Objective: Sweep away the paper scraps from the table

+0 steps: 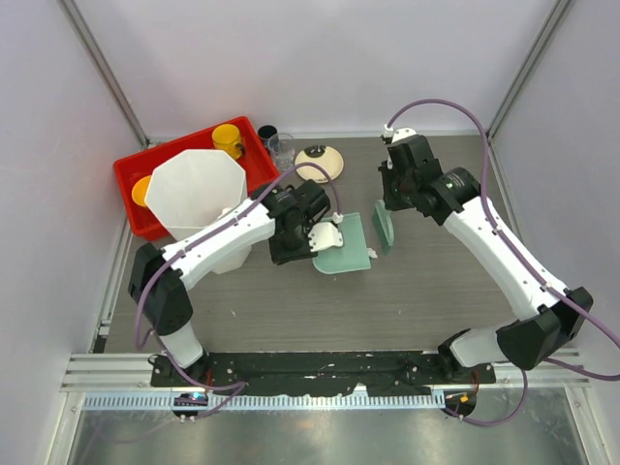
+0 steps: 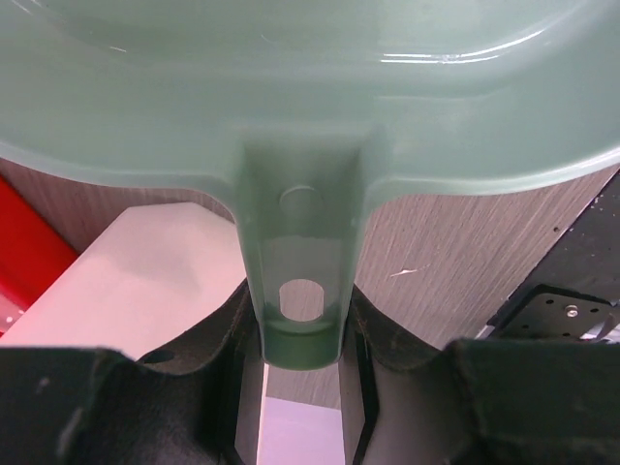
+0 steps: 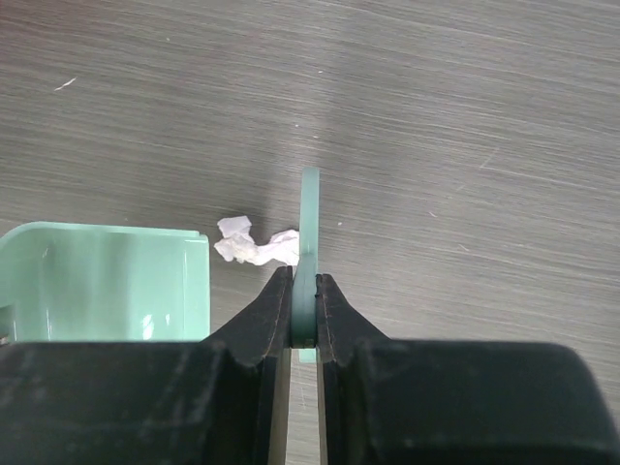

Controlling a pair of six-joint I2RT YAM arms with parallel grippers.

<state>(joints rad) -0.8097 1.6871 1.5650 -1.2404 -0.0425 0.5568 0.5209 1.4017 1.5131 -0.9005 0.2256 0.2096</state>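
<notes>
— Right fingers, up close: what have they got?
— They're clamped tight on a thin green scraper. The left fingers are part closed around the handle of a green dustpan.
— And the paper?
— One crumpled paper scrap lies on the desk, between the scraper and the dustpan's mouth and right by the pan. It isn't in the pan yet. The pan looks empty.
— Much left?
— I'd judge the push into the pan, then emptying it. I spot no other scraps from overhead.
— Surroundings?
— Grey-brown streaked wood grain with pale walls around it. There's a red tray far left, a white bin by it, and a cream plate nearby.
</notes>
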